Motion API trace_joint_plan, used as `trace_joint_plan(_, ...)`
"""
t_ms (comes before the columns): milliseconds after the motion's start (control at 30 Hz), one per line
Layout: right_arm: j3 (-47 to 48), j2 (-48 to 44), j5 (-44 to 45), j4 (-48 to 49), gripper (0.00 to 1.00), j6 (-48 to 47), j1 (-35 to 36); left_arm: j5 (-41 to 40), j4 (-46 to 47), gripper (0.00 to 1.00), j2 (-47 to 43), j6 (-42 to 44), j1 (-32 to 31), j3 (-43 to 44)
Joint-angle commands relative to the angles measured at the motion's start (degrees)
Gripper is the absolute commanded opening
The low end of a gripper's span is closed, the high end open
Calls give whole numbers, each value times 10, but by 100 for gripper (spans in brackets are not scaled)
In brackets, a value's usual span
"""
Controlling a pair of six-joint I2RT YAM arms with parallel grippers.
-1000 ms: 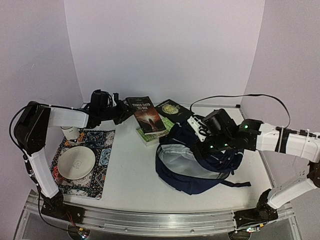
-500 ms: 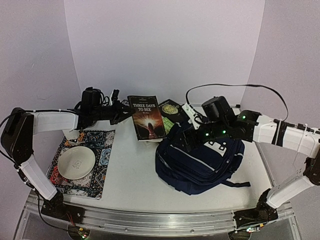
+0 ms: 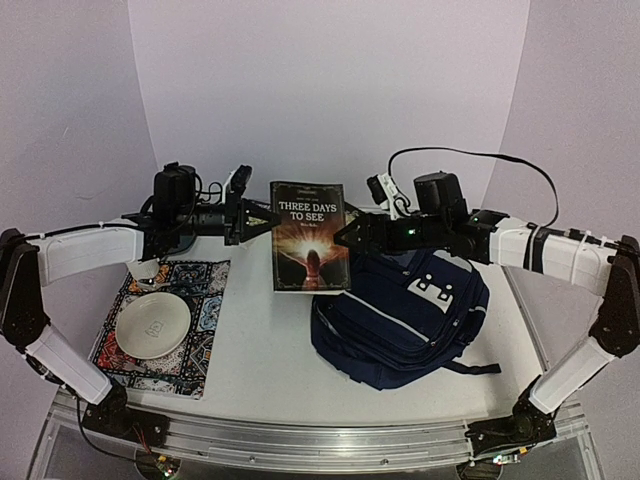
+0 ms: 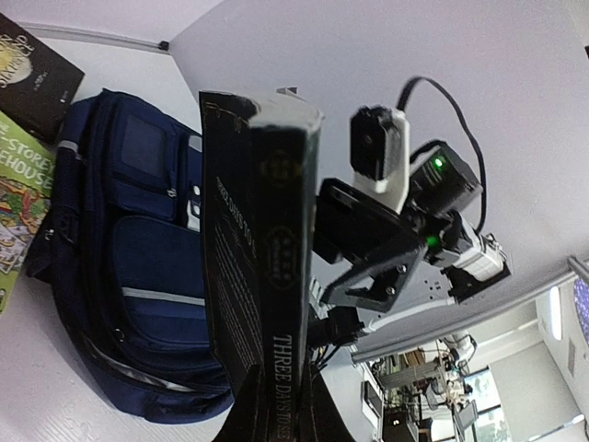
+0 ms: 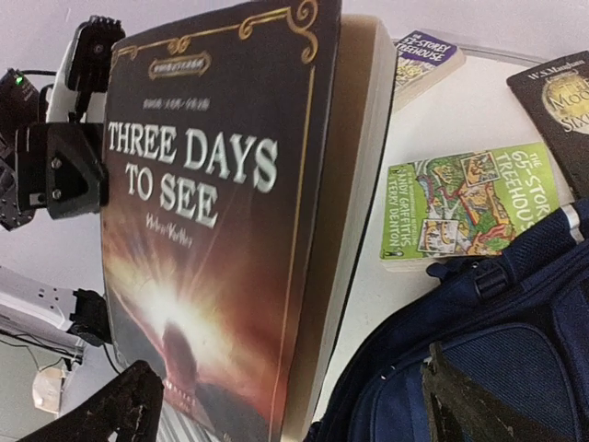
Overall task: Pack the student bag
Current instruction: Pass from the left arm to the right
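Observation:
The student bag [image 3: 400, 325], a navy backpack, lies slumped on the table right of centre; it also shows in the left wrist view [image 4: 138, 267] and the right wrist view [image 5: 525, 368]. A dark book titled "Three Days to See" [image 3: 310, 235] hangs upright in the air above the bag's left side. My left gripper [image 3: 266, 218] is shut on its spine edge [image 4: 276, 276]. My right gripper [image 3: 345, 235] is open at the book's opposite edge. Its fingers [image 5: 110, 410] stand wide to either side of the page edge [image 5: 354, 166], not pressing it.
A white plate [image 3: 152, 325] lies on a patterned mat [image 3: 205, 290] at the left. A green paperback [image 5: 460, 198], a black book [image 5: 561, 97] and another paperback [image 5: 423, 55] lie on the table behind the bag. The walls stand close behind.
My left gripper lifted the book off the pile and stood it upright in mid-air. My right gripper let go of the bag's mouth, opened and rose to the book; the bag slumped shut.

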Motion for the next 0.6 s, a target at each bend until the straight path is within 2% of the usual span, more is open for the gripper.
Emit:
trace_joint_plan(0, 3, 12, -80, 103, 98, 57, -12, 48, 39, 0, -41, 29, -24, 30)
trace_joint_plan(300, -33, 28, -187, 229, 97, 118, -27, 72, 39, 0, -43, 64, -62, 54)
trace_joint_plan(567, -50, 23, -261, 298, 79, 144, -28, 95, 39, 0, -55, 91, -62, 52)
